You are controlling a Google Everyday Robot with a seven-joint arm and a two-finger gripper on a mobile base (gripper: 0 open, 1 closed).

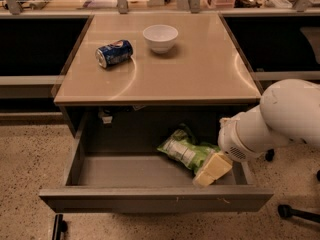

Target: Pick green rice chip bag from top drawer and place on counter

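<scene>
Top drawer (155,198) stands pulled out wide below the table (200,69), w/ its flat grey front panel nearest the camera. Green rice chip bag (182,151) lies inside it, in the right half. The bag is crinkly, w/ its white label panel facing up, & it sits on a diagonal: one end points toward the drawer's back, the other runs down toward the front right. It's in the drawer, not on the table

Claw (212,169) is cream-coloured & down inside the drawer at front right, angled toward the front-left. It sits right at the bag's lower-right end & overlaps it from this view. Can't tell if it's touching the bag or just above it, & can't tell if the claw is open, closed or gripping the bag. The white rounded arm (280,116) comes in from the right edge, over the drawer's right side wall & beside the table's front-right corner

On the table's left-back part a blue soda can (114,53) lies on its side. A white bowl (160,37) stands upright just right of it & a bit further back, not touching it. Speckled floor (25,164) shows to the left of the drawer
</scene>
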